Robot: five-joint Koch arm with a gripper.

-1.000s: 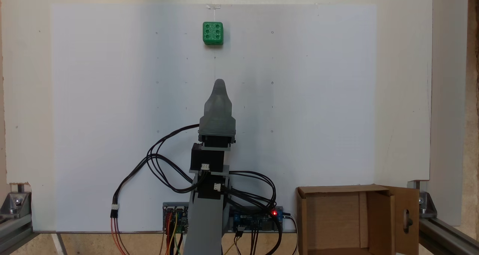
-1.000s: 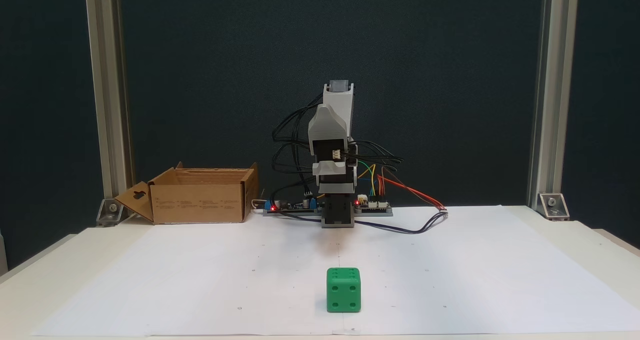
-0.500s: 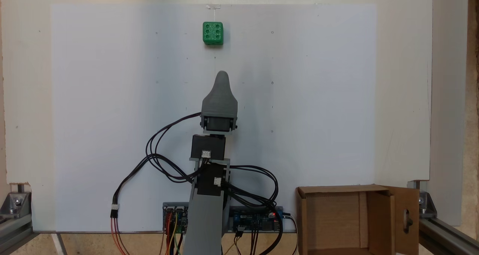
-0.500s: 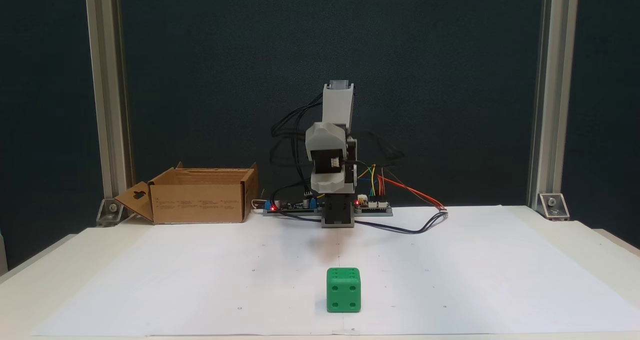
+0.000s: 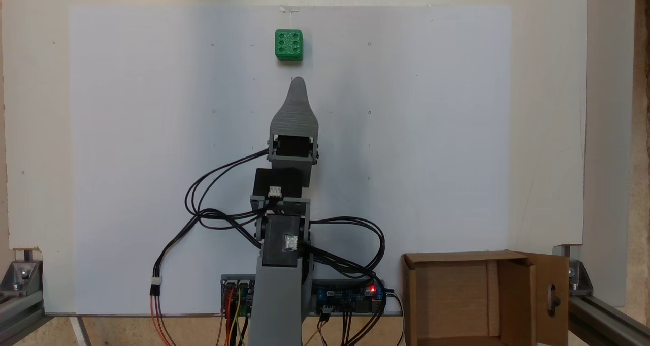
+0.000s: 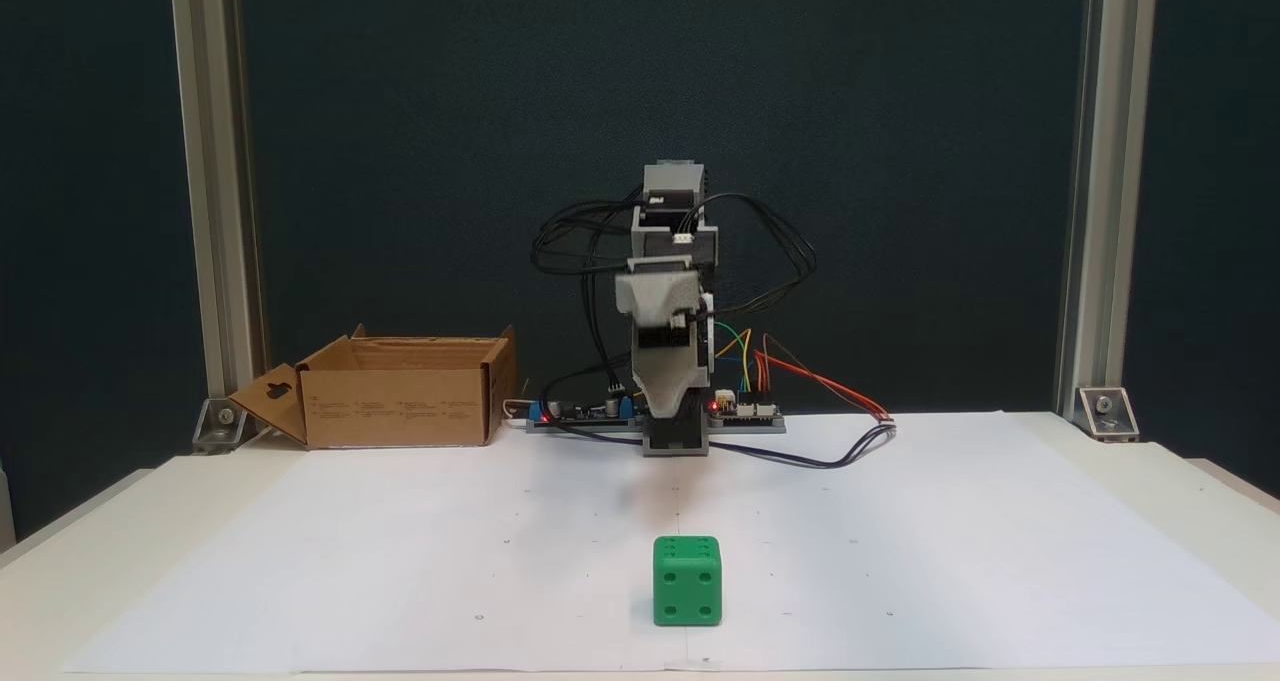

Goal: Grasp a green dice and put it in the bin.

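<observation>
Paper (image 5: 127,132) covered the table, with the bin (image 5: 447,300) (image 6: 400,401) near the arm's base. The gripper (image 5: 297,82) (image 6: 668,401) pointed at the green dice (image 5: 289,44) (image 6: 687,580), apart from it; whether its jaws were parted couldn't be told.

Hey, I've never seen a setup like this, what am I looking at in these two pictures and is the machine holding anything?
This is a small hobby robot arm bolted at a table's edge. One fixed view looks down from above; the other looks across the table at the arm's front. At the arm's end is its hand, a pointed grey pincer; whether it is open or shut cannot be told. It holds nothing and reaches toward a green dice sitting alone on a white paper sheet. Beside the arm's base stands an open cardboard bin, where the dice should go. The loose wires and circuit boards power the arm.
</observation>
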